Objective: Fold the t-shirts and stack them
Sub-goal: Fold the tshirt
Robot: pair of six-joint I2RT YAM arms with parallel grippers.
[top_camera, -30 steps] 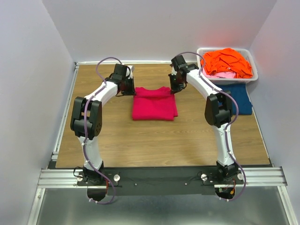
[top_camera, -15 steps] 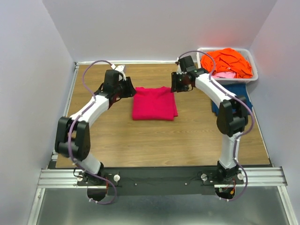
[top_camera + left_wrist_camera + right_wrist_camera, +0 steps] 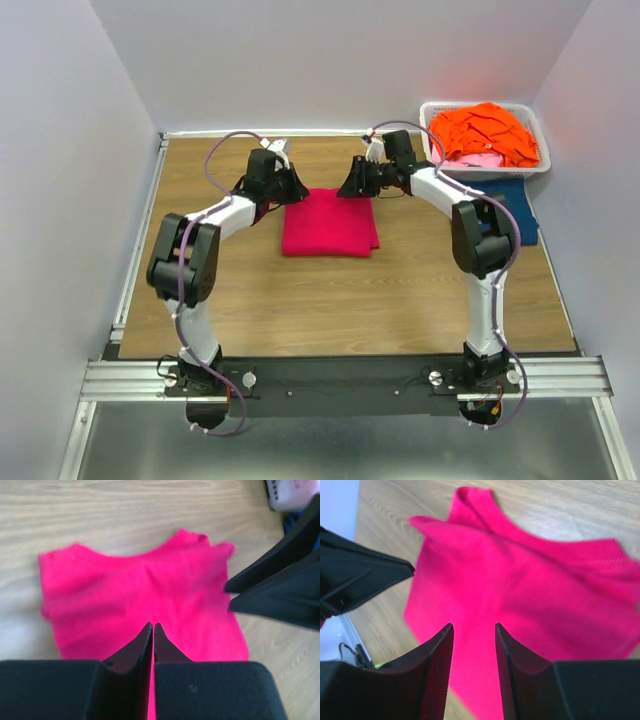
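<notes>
- The magenta t-shirt point(image 3: 330, 222) lies folded on the counter point(image 3: 250, 290), mid-far, between the tools.
- The left tool point(image 3: 152, 626) is at the shirt's far left corner, fingers pressed together, gripping nothing.
- The right tool point(image 3: 473, 627) is at its far right corner, narrowly parted and empty.
- Orange t-shirts point(image 3: 485, 130) fill the white basket point(image 3: 497, 171) at far right.
- A dark blue t-shirt point(image 3: 517, 205) lies just on the basket's near side.
</notes>
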